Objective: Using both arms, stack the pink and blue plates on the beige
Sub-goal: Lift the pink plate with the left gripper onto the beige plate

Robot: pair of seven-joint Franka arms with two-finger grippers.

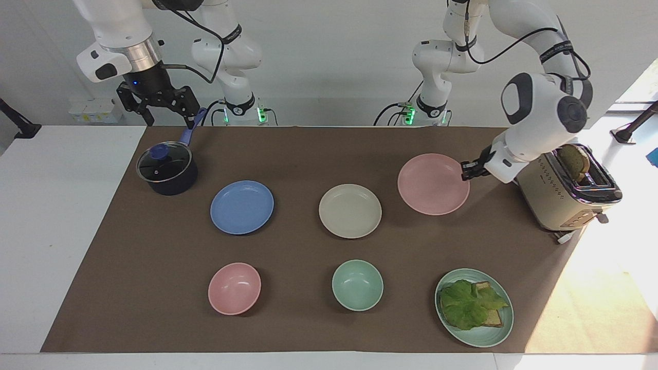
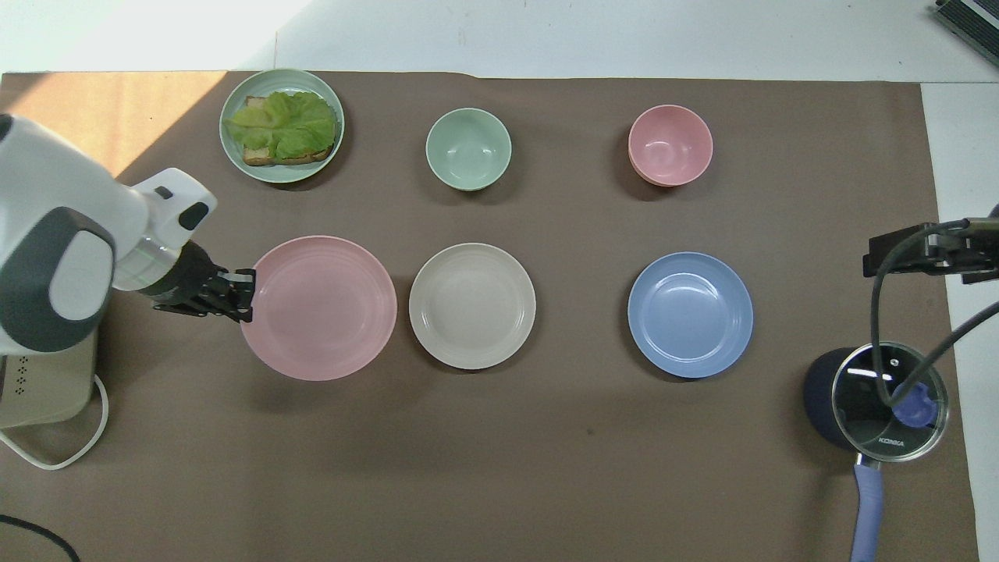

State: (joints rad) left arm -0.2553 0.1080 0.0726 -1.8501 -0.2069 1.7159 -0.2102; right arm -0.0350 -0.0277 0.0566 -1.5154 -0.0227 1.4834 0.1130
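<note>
- Pink plate (image 1: 433, 184) is hanging by its rim from the left gripper (image 1: 467, 170), lifted off the brown mat (image 1: 308, 154) with its shadow showing beneath it.
- Left gripper is pinching the rim edge nearest the toaster (image 1: 565, 200), its fingertips closed tight on it, so the plate is sticking out level from the fingers toward the table's middle.
- Beige plate (image 1: 350, 211) is lying flat on the mat just past the carried plate's free edge, straight along the line the fingers are pointing; judging from this, the coming move is a short carry that way, then a lowering.
- Blue plate (image 1: 242, 207) is sitting flat past the beige one, toward the right arm's end.
- Right gripper (image 1: 159, 105) is waiting, jaws spread wide and empty, over the pot (image 1: 167, 169), making it the closer hand for the blue plate.
</note>
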